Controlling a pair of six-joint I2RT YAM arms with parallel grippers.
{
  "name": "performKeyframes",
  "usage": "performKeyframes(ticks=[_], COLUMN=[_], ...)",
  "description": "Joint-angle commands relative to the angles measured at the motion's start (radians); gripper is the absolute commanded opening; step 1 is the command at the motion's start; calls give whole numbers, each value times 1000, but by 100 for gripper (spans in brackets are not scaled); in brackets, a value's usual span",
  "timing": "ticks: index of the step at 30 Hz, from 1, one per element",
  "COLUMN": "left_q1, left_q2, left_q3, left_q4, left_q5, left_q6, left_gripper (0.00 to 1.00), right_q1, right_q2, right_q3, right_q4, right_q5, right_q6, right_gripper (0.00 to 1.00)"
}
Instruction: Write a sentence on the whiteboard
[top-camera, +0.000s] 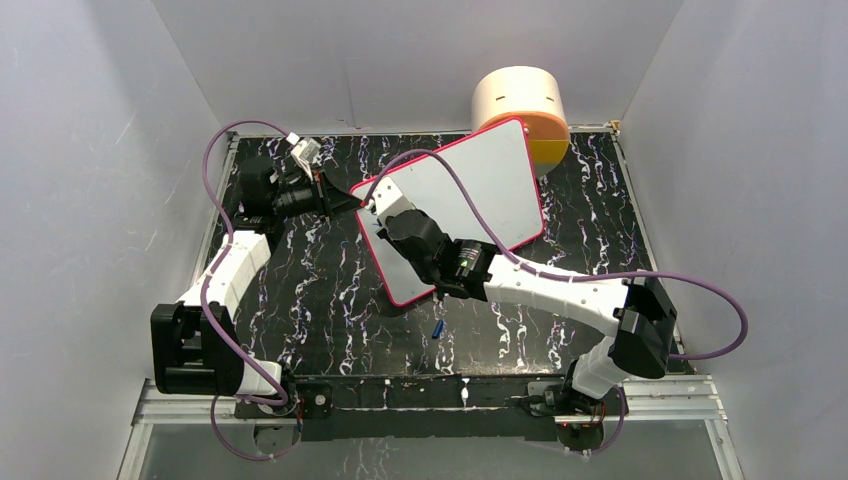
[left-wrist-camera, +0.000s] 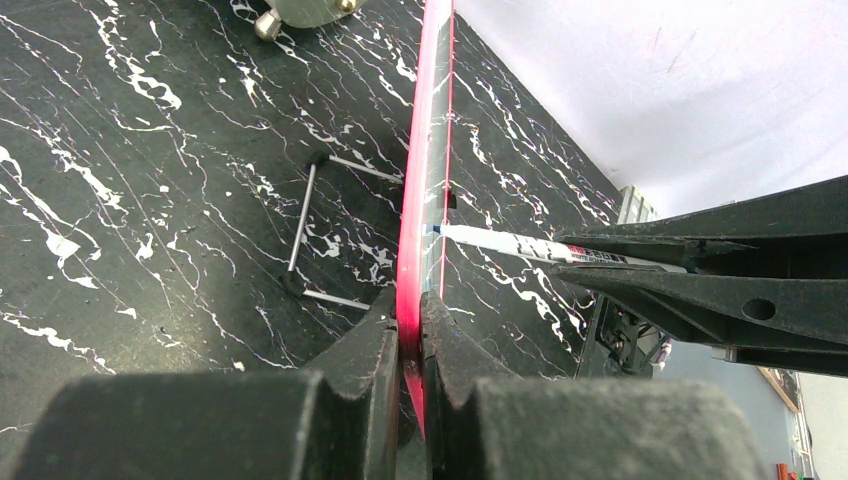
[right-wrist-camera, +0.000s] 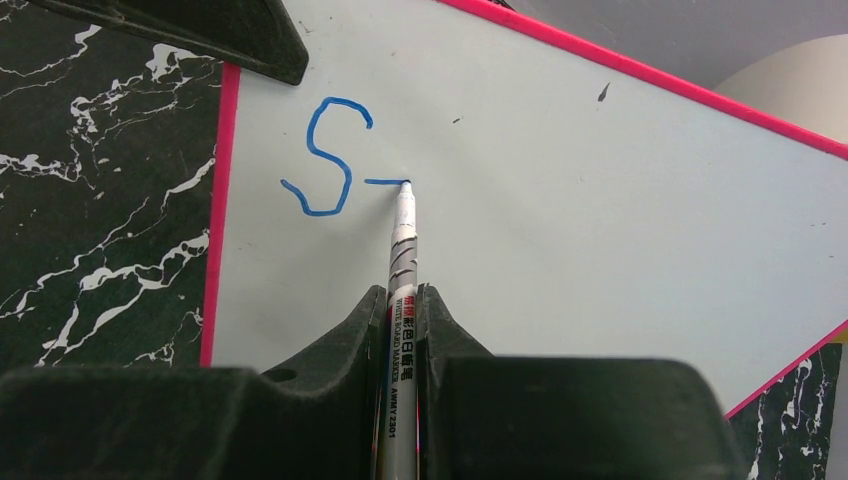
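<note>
The whiteboard (top-camera: 480, 185), white with a pink-red frame, stands tilted on the black marbled table. My left gripper (top-camera: 360, 203) is shut on its left edge; in the left wrist view the jaws (left-wrist-camera: 410, 325) pinch the pink frame (left-wrist-camera: 425, 150), seen edge-on. My right gripper (right-wrist-camera: 402, 295) is shut on a white marker (right-wrist-camera: 403, 250) whose tip touches the whiteboard (right-wrist-camera: 600, 230). The sentence (right-wrist-camera: 330, 160) stands as a blue "S" with a short horizontal stroke (right-wrist-camera: 385, 182) beside it, ending at the marker tip. From the left wrist, the marker (left-wrist-camera: 520, 247) meets the board's face.
A cream and orange cylinder (top-camera: 520, 105) stands behind the board at the back right. A small blue cap (top-camera: 438, 328) lies on the table near the board's front corner. A bent wire stand (left-wrist-camera: 320, 230) rests on the table behind the board. Grey walls enclose the table.
</note>
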Motion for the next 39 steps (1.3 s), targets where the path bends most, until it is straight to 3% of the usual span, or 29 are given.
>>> performKeyframes(ticks=[1,23,39], left_q1=[-29,-29,-30], left_q2=[15,18,18], left_q3=[-8,-6,-6], left_q4=[-51,-52,-52], left_q5=[-2,2,0], left_q6=[72,72,73], left_gripper=[0,0,0], right_q1=[-9,-10,-22], right_q2=[-22,-46,-12], right_q3=[5,-14,0], right_q4=[30,117,52], right_q5=[10,-33,-66], right_q6=[11,-8,11], right_gripper=[0,0,0])
